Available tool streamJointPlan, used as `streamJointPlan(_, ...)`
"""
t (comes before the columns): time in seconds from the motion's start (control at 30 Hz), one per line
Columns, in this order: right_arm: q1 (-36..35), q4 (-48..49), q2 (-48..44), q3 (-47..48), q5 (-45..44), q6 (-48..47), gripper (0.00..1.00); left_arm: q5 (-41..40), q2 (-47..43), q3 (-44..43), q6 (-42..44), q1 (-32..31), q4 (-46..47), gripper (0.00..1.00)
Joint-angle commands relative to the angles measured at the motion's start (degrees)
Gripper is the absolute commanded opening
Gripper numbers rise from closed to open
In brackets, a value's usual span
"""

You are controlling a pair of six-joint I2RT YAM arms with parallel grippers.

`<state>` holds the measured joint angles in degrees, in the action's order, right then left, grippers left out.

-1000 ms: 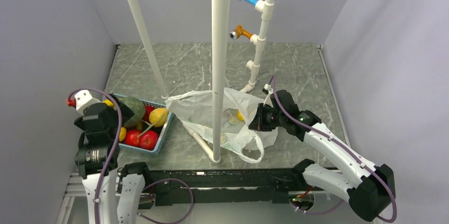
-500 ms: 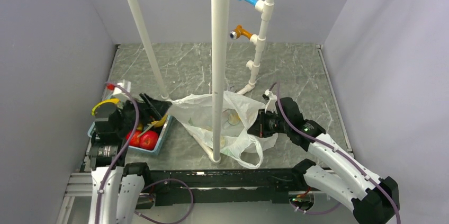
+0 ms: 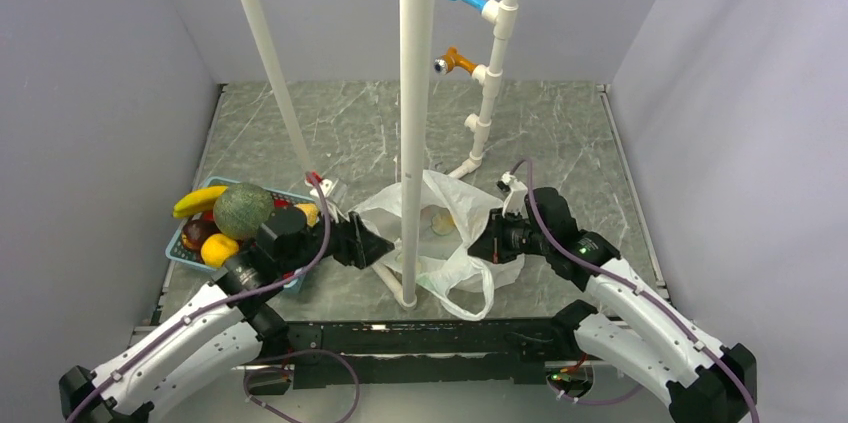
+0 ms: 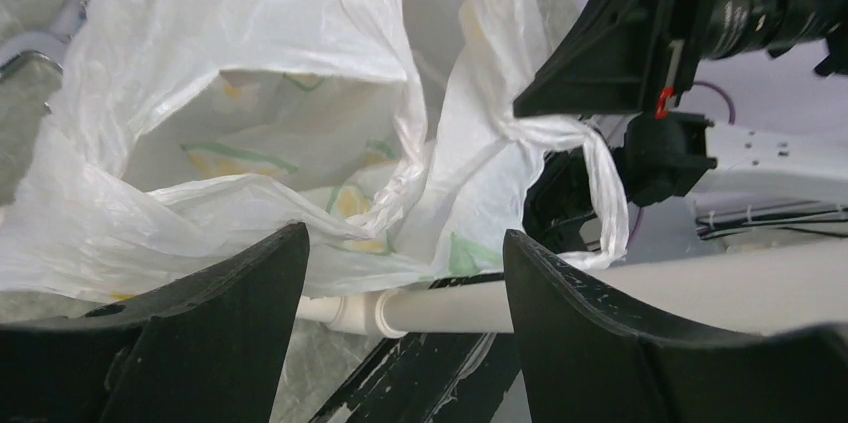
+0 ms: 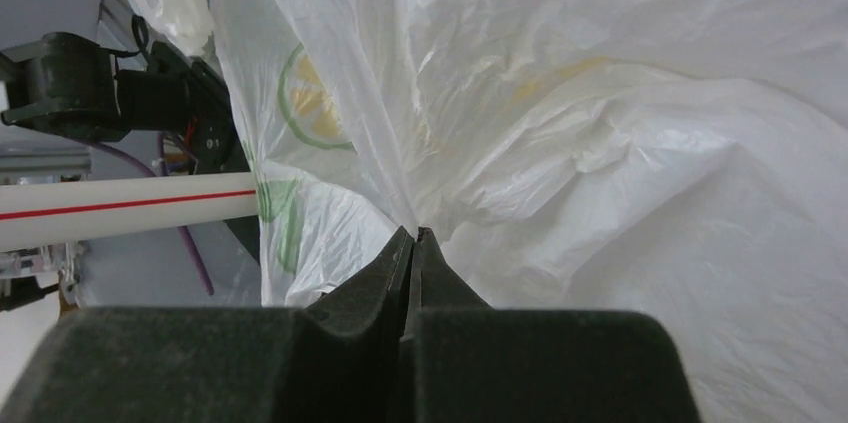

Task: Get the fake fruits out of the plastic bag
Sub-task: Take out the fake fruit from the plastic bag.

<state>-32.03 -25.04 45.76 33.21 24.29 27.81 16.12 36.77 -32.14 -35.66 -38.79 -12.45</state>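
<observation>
The white plastic bag [image 3: 445,233] lies in the middle of the table around the thick white pole [image 3: 415,93]. It fills the left wrist view [image 4: 260,133] and the right wrist view [image 5: 600,143]. My right gripper [image 3: 488,240] is shut on a fold at the bag's right side [image 5: 415,231]. My left gripper [image 3: 372,246] is open and empty at the bag's left edge, its jaws apart with the bag's mouth ahead [image 4: 400,253]. Fake fruits lie in the light-blue basket [image 3: 185,253]: a banana [image 3: 198,201], a green melon [image 3: 243,210], a dark fruit [image 3: 196,234], a yellow one [image 3: 219,249]. A yellowish shape [image 3: 440,221] shows faintly through the bag.
A thin slanted white pole [image 3: 270,53] and a pipe stand [image 3: 490,83] with blue and orange pegs rise from the table. A white pipe [image 4: 470,305] lies along the table under the bag. Grey walls close in left, right and behind.
My left arm has swung from over the basket rightward and down to the bag's left edge. The bag has drawn in slightly. The right gripper holds the bag about where it was.
</observation>
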Motion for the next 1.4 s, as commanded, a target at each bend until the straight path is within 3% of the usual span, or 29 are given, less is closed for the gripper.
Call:
streamJointPlan(0.0,0.2,-1.7,-2.8,1.3,-4.1,1.0,0.0,-6.4,-5.1,4.2,-1.6,-4.0,7.6,0.76)
streamJointPlan(0.3,0.1,-2.4,-3.4,2.3,-8.5,3.8,0.0,-14.1,-15.6,-6.7,2.6,-4.1,-11.8,0.84)
streamJointPlan(0.5,0.1,-0.5,-1.6,2.4,-7.1,4.2,0.0,-5.2,-18.0,-6.8,-0.3,-4.1,-7.5,0.86)
streamJointPlan(0.7,0.2,-0.1,-0.9,2.3,-4.6,3.9,0.0,3.0,-3.2,-7.2,-3.1,-6.5,-1.3,0.8)
streamJointPlan(0.87,0.1,-3.4,-1.8,3.3,-3.7,3.3,0.0,-7.2,6.9,-6.3,-0.3,-17.6,8.8,0.79)
streamJointPlan(1.0,0.1,-9.1,-4.6,4.4,-5.2,3.2,0.0,-9.3,14.6,-5.1,-1.0,-19.1,15.0,0.71)
streamJointPlan(1.1,0.1,-16.4,-8.1,5.9,-15.3,6.9,0.0,-12.7,19.2,-3.8,-2.3,-19.4,18.7,0.64)
streamJointPlan(1.23,0.1,-19.1,-10.3,5.8,-21.0,11.3,0.0,-15.9,24.2,-4.3,-0.1,-20.2,21.1,0.66)
streamJointPlan(1.37,0.1,-17.3,-7.0,6.0,-18.8,9.9,0.0,-19.3,25.7,-3.9,0.4,-20.2,22.5,0.62)
